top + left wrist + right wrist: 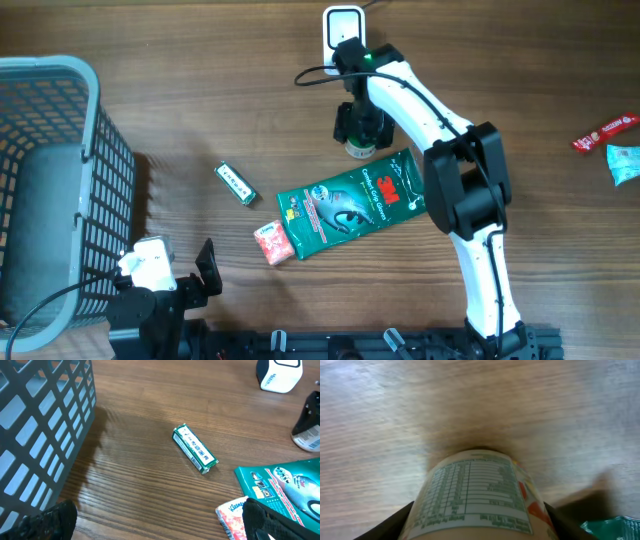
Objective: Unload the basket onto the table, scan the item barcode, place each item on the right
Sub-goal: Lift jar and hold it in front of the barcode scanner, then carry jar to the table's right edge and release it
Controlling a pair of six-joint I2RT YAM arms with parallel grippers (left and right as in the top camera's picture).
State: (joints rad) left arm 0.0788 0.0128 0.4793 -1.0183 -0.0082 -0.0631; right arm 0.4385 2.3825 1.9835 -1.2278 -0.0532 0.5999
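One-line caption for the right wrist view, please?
Right gripper straddling a labelled container on the wooden table, corner of a green packet at lower right.

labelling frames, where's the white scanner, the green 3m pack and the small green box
white scanner (341,22), overhead view, on its top face
green 3m pack (350,204), overhead view, middle of its printed front
small green box (195,449), left wrist view, middle of its label

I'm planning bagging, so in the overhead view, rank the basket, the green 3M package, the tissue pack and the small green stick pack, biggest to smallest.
1. basket
2. green 3M package
3. tissue pack
4. small green stick pack
The last two look close, so their order is unsure.
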